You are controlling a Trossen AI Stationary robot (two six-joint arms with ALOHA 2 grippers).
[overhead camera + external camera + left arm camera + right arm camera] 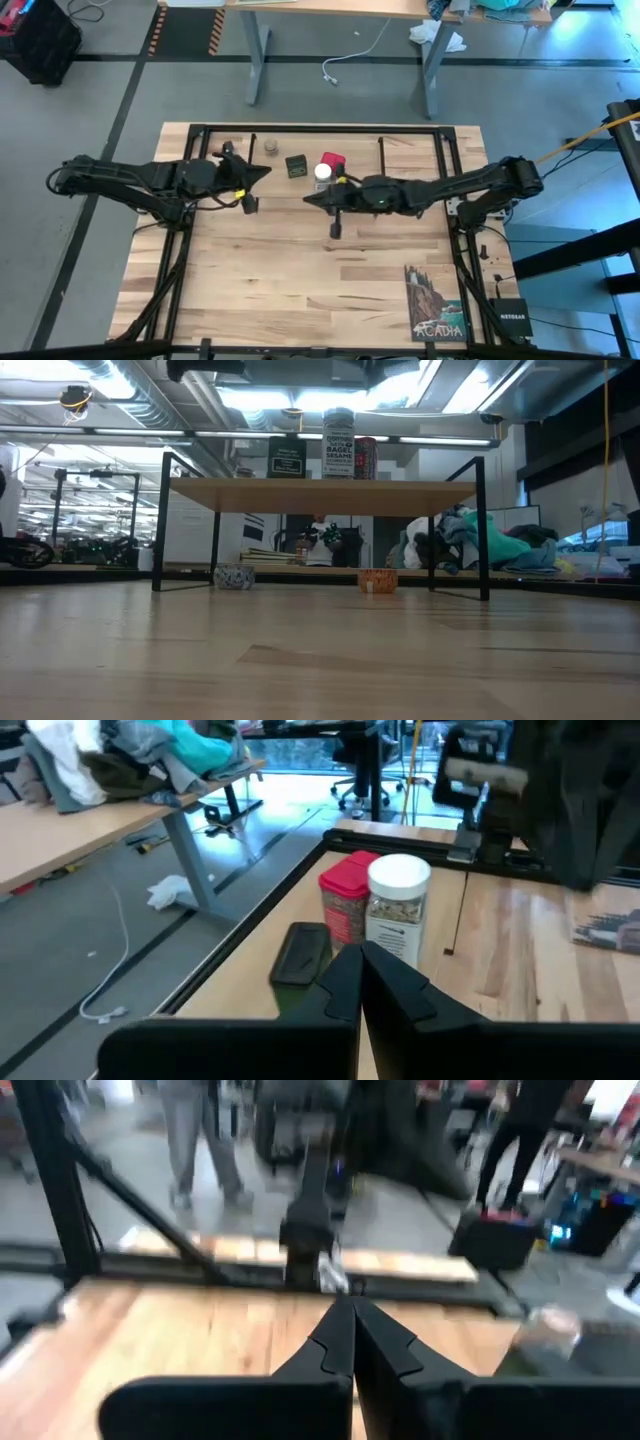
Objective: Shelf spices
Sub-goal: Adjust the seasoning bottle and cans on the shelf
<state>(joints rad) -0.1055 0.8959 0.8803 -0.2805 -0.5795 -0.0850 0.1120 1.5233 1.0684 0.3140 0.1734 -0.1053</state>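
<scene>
All the spices stand on the shelf [410, 145], a light-wood plank on black wire legs at the table's far edge. From left to right they are the tiny round jar [270, 147], the dark square tin [295, 165], the white-capped clear jar [323, 172] and the red tin [333, 159]. The low view shows the dark tin [286, 458], clear jar [338, 443] and red tin [365, 458] on the plank [320, 492]. My left gripper [266, 172] is shut, left of the dark tin. My right gripper [307, 198] is shut, just near of the clear jar. Neither touches anything.
A picture card [434, 300] lies at the table's near right corner, with a small black box [510, 315] beside it. A small patterned bowl [234, 576] and an orange object [377, 580] show low beneath the shelf. People's legs [205, 1140] stand beyond the table.
</scene>
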